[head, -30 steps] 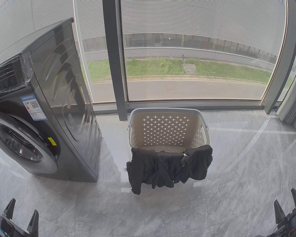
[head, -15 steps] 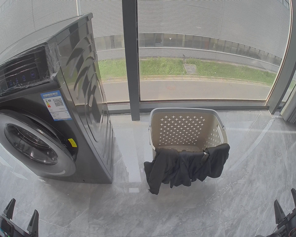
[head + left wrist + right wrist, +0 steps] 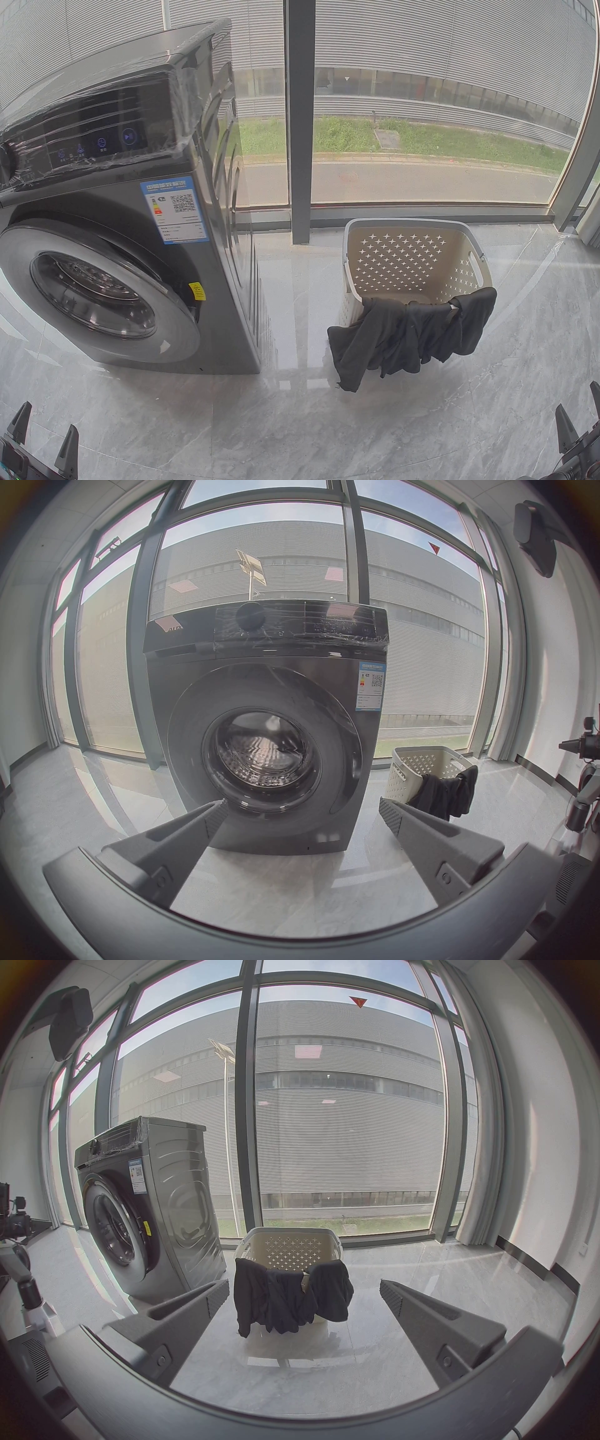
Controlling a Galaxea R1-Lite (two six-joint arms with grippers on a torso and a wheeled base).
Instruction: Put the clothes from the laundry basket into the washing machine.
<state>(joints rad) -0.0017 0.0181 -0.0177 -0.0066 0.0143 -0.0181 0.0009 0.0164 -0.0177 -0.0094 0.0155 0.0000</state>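
The washing machine (image 3: 125, 237) stands left on the floor (image 3: 312, 425), the laundry basket (image 3: 409, 222) to its right, before the window (image 3: 437, 125). Over the basket's near rim hang the clothes (image 3: 406, 337).

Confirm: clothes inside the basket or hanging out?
Hanging out: the dark clothes drape over the near rim of the laundry basket, trailing down its outside.

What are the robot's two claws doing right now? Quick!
Left gripper: open, holding nothing.
Right gripper: open, holding nothing.
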